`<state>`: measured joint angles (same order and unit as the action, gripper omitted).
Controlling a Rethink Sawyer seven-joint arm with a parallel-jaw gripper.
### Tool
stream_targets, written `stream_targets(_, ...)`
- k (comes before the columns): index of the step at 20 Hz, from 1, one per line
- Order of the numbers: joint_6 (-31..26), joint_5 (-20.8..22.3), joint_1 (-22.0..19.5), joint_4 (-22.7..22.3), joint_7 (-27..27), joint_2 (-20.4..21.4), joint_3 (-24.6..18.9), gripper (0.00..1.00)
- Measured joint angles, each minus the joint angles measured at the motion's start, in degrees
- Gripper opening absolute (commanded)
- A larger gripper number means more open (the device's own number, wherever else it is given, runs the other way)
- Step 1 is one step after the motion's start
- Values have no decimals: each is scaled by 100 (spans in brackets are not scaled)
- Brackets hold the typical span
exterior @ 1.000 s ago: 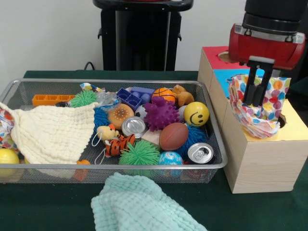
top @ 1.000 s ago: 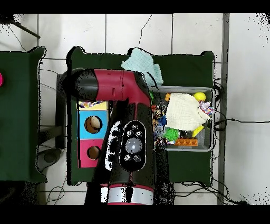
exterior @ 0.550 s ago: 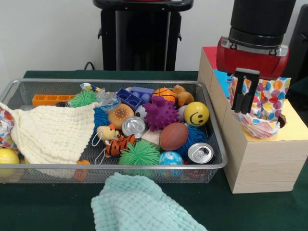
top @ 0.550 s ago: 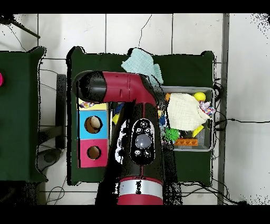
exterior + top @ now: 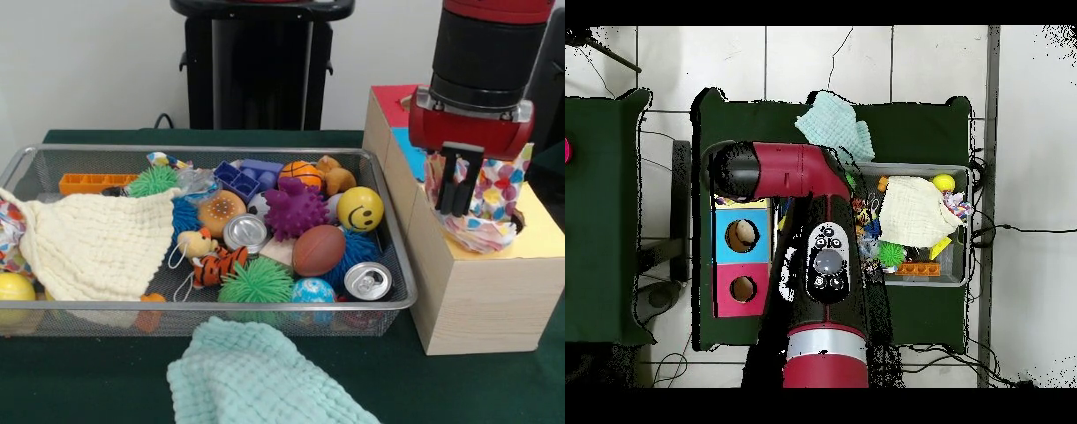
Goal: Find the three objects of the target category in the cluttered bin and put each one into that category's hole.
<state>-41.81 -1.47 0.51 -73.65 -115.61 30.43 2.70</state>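
My gripper (image 5: 456,210) hangs over the wooden end of the sorting box (image 5: 477,300), its dark fingers (image 5: 448,181) close together and shut, right in front of a polka-dot cloth (image 5: 499,190). That cloth is bunched upright on the box top at a hole and does not hang from the fingers. A cream cloth (image 5: 97,243) drapes over the left part of the mesh bin (image 5: 221,305). A mint cloth (image 5: 256,375) lies on the table in front of the bin. In the overhead view the red arm (image 5: 820,260) hides the gripper.
The bin holds several toys: a purple spiky ball (image 5: 295,210), a smiley ball (image 5: 360,208), a brown football (image 5: 319,250), two cans (image 5: 367,281) and green pom balls (image 5: 256,283). The box (image 5: 742,255) shows blue and pink sections with round holes.
The gripper shifted left, then back right, and came lower in front of the polka-dot cloth. The cloth stayed on the box top.
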Motion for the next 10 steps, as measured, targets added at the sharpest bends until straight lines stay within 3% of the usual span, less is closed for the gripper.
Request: stream_targets(10, 11, 20, 143, -214, 0, 18, -31, 0)
